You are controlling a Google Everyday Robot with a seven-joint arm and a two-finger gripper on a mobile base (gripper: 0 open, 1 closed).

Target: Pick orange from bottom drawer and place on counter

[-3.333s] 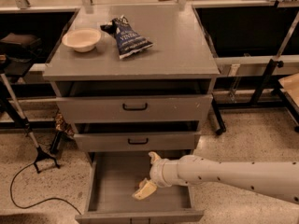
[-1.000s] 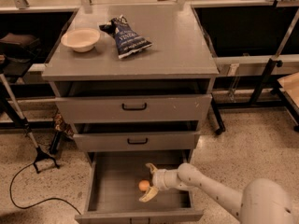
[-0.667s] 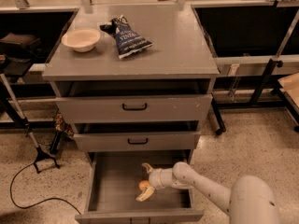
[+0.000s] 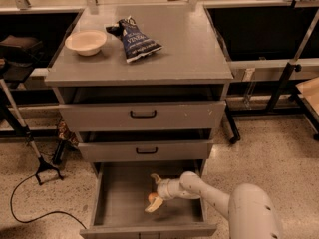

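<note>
The bottom drawer (image 4: 117, 203) is pulled out, its grey inside showing. The orange (image 4: 152, 197) lies on the drawer floor near the middle. My gripper (image 4: 154, 192) is down inside the drawer, reaching in from the right. It is open, with the lower finger partly in front of the orange and the other finger (image 4: 154, 206) up and away from the fruit. The counter (image 4: 184, 49) is the grey top of the cabinet above.
A beige bowl (image 4: 85, 42) and a dark blue chip bag (image 4: 135, 40) lie on the left half of the counter. The two upper drawers (image 4: 143, 114) with black handles stick out slightly. A stand base and cable (image 4: 42, 171) are on the floor to the left.
The arm has swung left and reached lower into the drawer. The gripper has shifted left and its lower finger is by the orange.
</note>
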